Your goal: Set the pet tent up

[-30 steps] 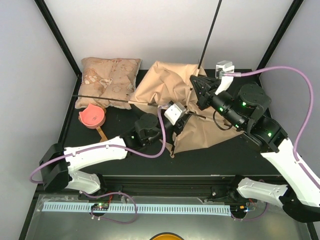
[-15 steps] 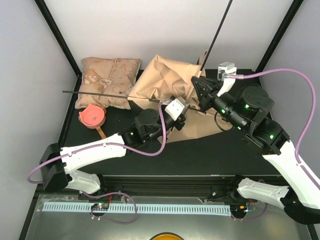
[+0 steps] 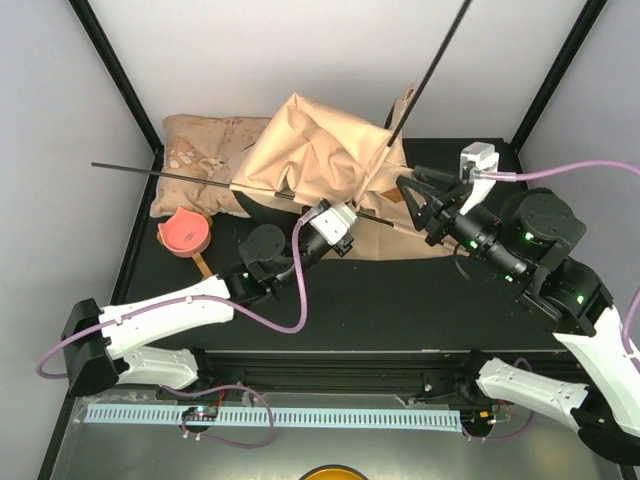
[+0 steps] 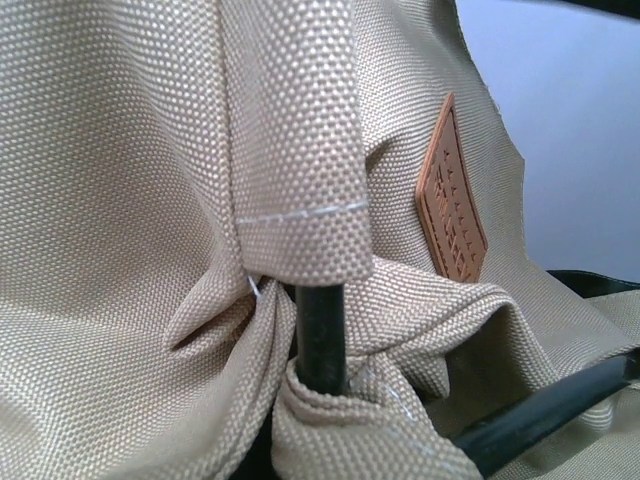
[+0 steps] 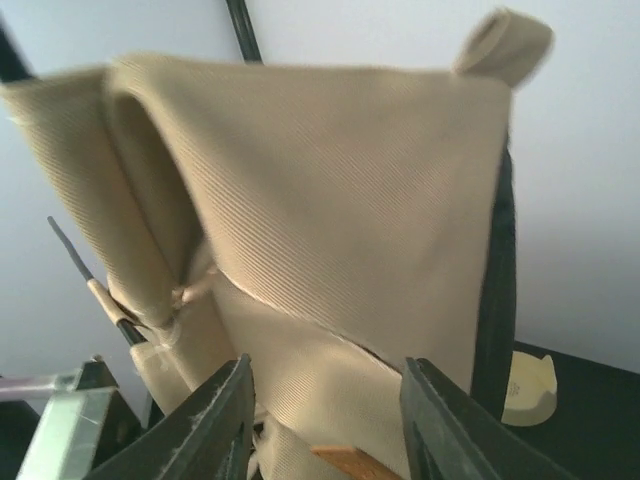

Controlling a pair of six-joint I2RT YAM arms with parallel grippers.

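The pet tent (image 3: 310, 150) is tan canvas, part raised at the back middle of the black table. One thin black pole (image 3: 170, 176) sticks out left across it. Another pole (image 3: 435, 65) rises up to the right. My left gripper (image 3: 333, 222) is pressed into the tent's front and seems shut on the pole. Its wrist view shows only canvas (image 4: 120, 200), a black pole (image 4: 320, 335) between sleeve ends and the brown label (image 4: 452, 205). Its fingers are hidden. My right gripper (image 3: 415, 205) is open, just right of the tent. Its fingers (image 5: 225, 425) frame the canvas (image 5: 330, 220) without touching. The white ball is out of view.
A beige patterned pillow (image 3: 205, 150) lies at the back left, partly behind the tent. A pink bowl (image 3: 183, 232) sits in front of it. Black frame posts (image 3: 120, 70) stand at both back corners.
My left gripper has moved left and lifted, carrying the pole and canvas so the tent stands higher and further left. My right gripper has drawn back right, away from the canvas.
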